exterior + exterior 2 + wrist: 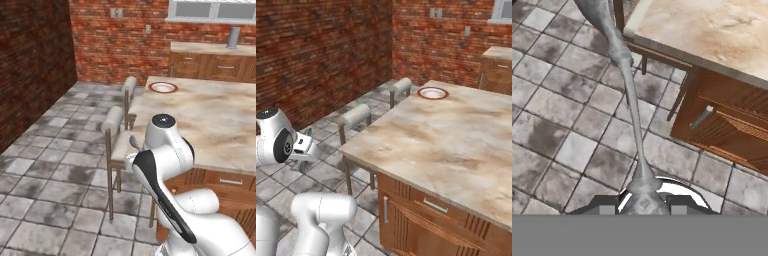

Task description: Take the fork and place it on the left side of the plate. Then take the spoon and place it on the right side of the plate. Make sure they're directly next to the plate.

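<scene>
Grey metal runs up the hand view: a slim utensil [629, 95] clamped between the fingers [643, 206], its handle at the grip and its head reaching out over the tiled floor [557, 120]; the head is cut off at the frame's top, so fork or spoon is hard to call. The plate [163, 87] sits near the table's [210, 120] far left corner, well apart from the gripper, beside two chairs [116, 135].
</scene>
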